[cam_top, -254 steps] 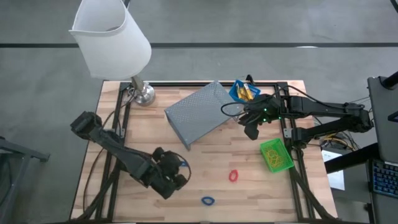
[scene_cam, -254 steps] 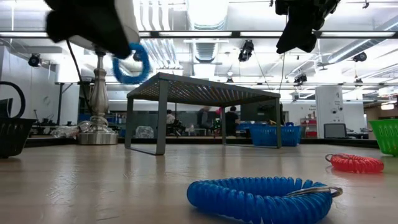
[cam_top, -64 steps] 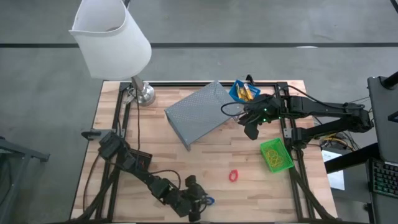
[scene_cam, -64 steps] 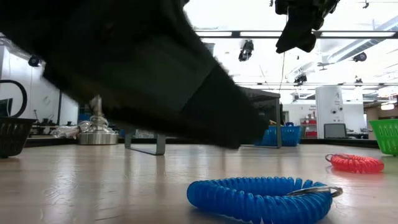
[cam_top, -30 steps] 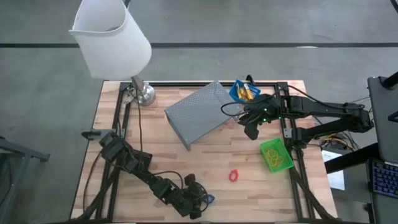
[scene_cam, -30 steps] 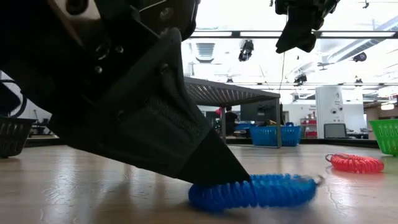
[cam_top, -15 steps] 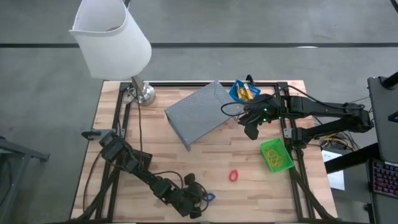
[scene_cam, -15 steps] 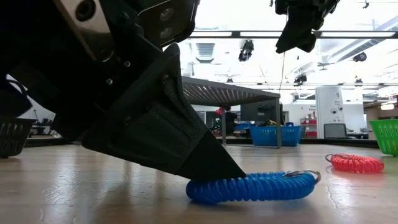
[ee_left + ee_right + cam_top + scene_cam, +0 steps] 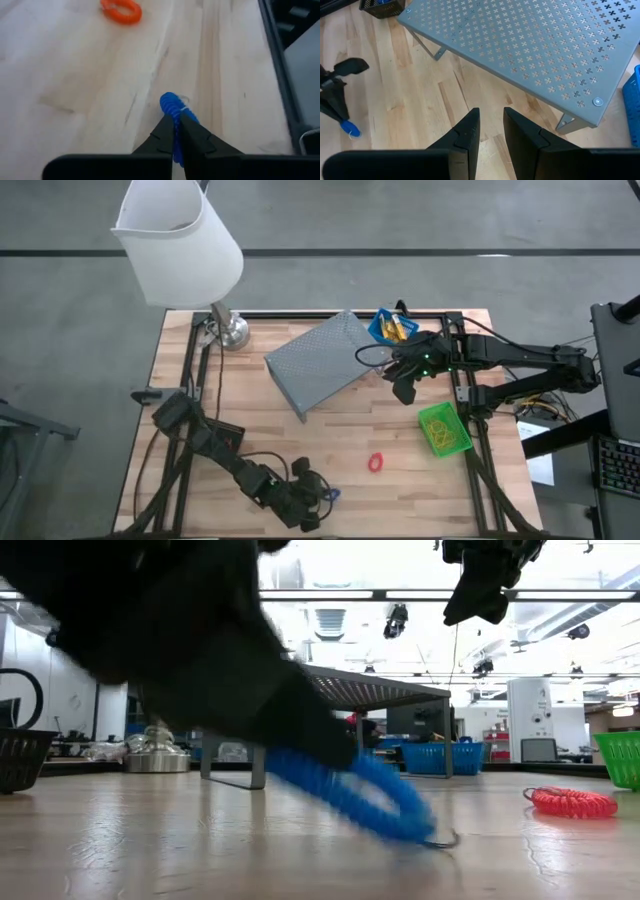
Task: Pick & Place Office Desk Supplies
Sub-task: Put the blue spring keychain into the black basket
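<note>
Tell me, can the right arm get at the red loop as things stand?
Probably yes. The red loop lies alone on bare wood, nothing over it. The right gripper hangs empty above the table by the metal shelf, and no bin or arm stands between them.

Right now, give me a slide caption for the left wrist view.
Left gripper pinches the blue coil loop above the wooden table, red loop beyond.

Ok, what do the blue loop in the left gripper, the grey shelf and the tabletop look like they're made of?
Blue loop: likely flexible plastic, a glossy ribbed coil with a small metal ring at its end, pinched by the left gripper.
Grey shelf: probably painted sheet metal, matte, punched with cross-shaped holes and fixed with screws.
Tabletop: wood, pale planks with visible grain and a light sheen.
</note>
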Controlling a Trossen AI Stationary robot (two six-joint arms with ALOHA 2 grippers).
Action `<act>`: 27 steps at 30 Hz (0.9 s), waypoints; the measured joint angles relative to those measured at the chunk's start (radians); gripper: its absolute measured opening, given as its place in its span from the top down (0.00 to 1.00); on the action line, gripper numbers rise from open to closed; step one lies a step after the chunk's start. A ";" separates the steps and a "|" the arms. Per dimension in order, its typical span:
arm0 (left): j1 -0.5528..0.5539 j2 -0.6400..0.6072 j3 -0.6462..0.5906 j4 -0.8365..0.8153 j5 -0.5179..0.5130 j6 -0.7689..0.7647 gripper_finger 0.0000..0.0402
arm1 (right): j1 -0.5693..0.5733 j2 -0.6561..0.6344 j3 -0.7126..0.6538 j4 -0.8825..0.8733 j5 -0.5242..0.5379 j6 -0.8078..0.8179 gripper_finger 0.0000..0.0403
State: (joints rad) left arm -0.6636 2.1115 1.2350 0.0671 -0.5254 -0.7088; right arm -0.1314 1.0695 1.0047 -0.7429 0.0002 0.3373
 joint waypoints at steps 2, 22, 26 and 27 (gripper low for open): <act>0.000 -0.018 0.001 -0.010 -0.007 -0.016 0.97 | 0.000 0.000 0.000 0.001 0.000 0.000 0.79; -0.003 -0.313 0.002 -0.537 -0.054 -0.293 0.97 | 0.000 0.000 0.000 0.000 0.000 0.000 0.79; -0.003 -0.385 0.003 -0.652 -0.058 -0.313 0.97 | 0.000 0.000 0.000 0.000 0.000 0.000 0.79; -0.003 -0.399 0.003 -0.666 -0.059 -0.321 0.97 | 0.000 0.000 0.000 0.000 0.000 0.000 0.79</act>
State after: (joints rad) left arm -0.6666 1.7129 1.2377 -0.5988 -0.5839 -1.0295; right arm -0.1312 1.0695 1.0048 -0.7429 -0.0002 0.3374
